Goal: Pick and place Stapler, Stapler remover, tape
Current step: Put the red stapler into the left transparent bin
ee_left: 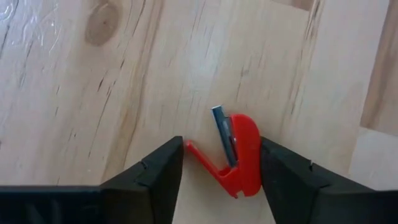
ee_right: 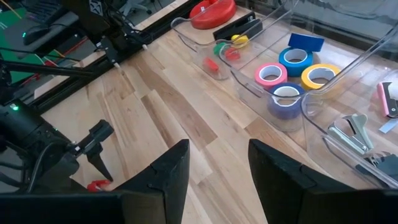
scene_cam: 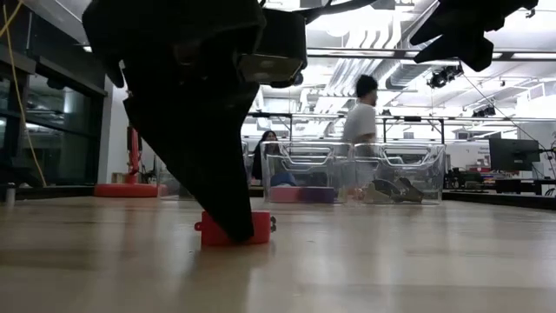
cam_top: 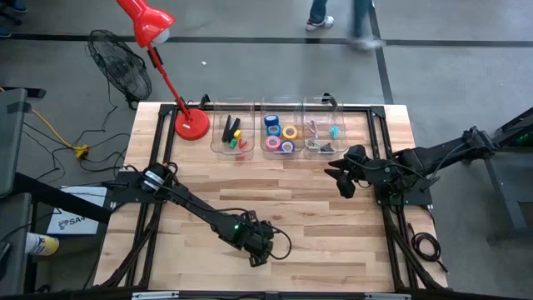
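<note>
The red stapler lies on the bare table (cam_top: 333, 242) near its front edge, between the two dark fingers (ee_left: 152, 177) of the left hand (cam_top: 258, 252), which has its fingers spread with one touching or nearly touching the stapler's rounded back and the other just clear of the thin red prong on the far side. My worry is that the piece is small and lopsided: if the fingers close on that thin prong and the curved back, it could pivot or squirt out sideways, or simply be pushed along the wood. It also sits well toward one finger, so closing may shove it before both sides bite. The left arm is stretched out low across the table, wrist pitched down so the fingertips reach the surface around the stapler (scene_cam: 234, 229). The right hand (cam_top: 346, 185) hangs in the air over the right part of the table, fingers apart and holding nothing, not far from the clear bins (cam_top: 280, 133) at the back where the tape rolls (ee_right: 292, 74) sit in the middle compartment.
</note>
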`<state>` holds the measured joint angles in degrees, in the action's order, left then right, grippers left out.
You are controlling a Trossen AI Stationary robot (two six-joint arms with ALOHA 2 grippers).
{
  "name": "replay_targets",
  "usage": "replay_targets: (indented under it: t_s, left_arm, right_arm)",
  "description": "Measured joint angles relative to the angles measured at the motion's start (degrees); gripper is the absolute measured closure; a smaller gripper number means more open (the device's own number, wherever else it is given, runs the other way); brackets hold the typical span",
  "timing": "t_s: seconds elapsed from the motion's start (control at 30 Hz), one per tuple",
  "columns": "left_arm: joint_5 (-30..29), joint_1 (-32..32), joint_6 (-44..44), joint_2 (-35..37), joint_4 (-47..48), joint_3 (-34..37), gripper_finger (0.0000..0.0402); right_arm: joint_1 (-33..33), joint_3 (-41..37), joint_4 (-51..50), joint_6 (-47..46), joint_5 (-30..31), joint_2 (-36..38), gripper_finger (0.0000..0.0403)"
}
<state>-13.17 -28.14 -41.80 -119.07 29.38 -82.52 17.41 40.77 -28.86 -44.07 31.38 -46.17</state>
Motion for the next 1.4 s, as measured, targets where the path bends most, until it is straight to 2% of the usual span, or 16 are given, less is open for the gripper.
replay_targets:
  t_s: [0.3,0.63,1.07,1.4]
  left_arm:
    - [0.71,0.02,-3.01,-0.57,0.42,-0.09,0.0239]
    - [0.99,0.04,-5.01,-0.63,0.90,-0.09,0.0314]
    - [0.67,0.10,-2.34,0.40,2.25,-0.03,0.0316]
    - [-3.77,4.67,-1.51,5.51,11.82,0.20,0.0317]
  right_arm:
    - [0.00,0.00,0.02,-0.07,-0.11,0.00,0.0247]
    - [0.00,0.00,0.00,-0.07,0.15,0.00,0.0247]
    - [0.00,0.00,0.00,-0.07,-0.04,0.00,0.0247]
    - [0.00,0.00,0.00,-0.79,-0.22,0.00,0.0247]
